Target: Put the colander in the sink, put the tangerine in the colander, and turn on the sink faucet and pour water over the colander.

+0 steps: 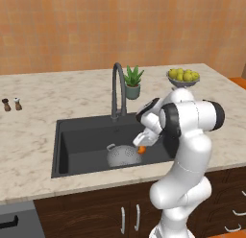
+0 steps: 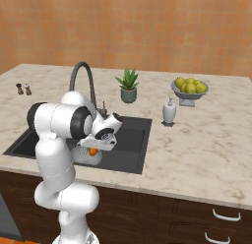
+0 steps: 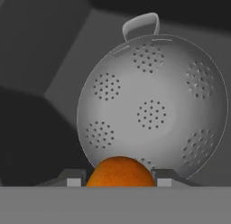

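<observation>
Potted plant [image 2: 128, 85], fruit bowl [image 2: 189, 87], soap dispenser [image 2: 169, 111], two shakers [image 1: 11, 104].

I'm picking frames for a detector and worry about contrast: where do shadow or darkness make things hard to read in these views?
Hand view: the colander is evenly lit, its holes crisp, the tangerine in the claw vivid, but the sink falls into deep shadow at left. Left base view: the colander is soft and small against the black basin. Right base view: the arm covers part of it.
</observation>
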You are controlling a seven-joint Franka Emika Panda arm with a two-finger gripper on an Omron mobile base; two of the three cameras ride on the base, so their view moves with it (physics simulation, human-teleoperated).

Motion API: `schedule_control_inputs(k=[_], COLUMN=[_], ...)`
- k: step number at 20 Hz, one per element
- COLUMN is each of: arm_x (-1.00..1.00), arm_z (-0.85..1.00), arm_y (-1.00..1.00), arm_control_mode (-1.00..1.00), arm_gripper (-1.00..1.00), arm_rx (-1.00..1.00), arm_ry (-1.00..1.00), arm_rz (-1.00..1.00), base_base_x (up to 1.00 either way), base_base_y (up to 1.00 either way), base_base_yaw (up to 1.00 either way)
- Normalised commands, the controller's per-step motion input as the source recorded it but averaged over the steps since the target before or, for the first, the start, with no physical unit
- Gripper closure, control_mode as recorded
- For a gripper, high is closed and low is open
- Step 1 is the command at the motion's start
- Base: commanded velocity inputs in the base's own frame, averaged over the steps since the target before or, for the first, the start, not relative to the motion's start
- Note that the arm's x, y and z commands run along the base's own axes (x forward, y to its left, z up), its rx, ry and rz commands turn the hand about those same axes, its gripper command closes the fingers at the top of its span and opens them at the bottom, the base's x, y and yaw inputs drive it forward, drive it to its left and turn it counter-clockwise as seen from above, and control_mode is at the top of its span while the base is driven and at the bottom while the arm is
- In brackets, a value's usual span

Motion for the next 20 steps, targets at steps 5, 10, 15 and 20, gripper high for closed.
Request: schedule_control_inputs(k=[5, 10, 15, 20], arm_x=[0.12, 0.04, 0.11, 0.22], arm_z=[-0.24, -0.22, -0.25, -0.25], arm_y=[0.03, 0.04, 0.14, 0.07], arm_control_mode=[-1.0, -1.0, -1.0, -1.0], arm_gripper=[1.0, 1.0, 1.0, 1.0], arm_rx=[0.0, 0.0, 0.0, 0.0], arm_ry=[0.01, 0.0, 0.0, 0.0], arm_rz=[0.0, 0.0, 0.0, 0.0], base_base_x=[0.0, 0.0, 0.0, 0.0], base_base_y=[0.0, 0.0, 0.0, 0.0], base_base_yaw=[0.0, 0.0, 0.0, 0.0])
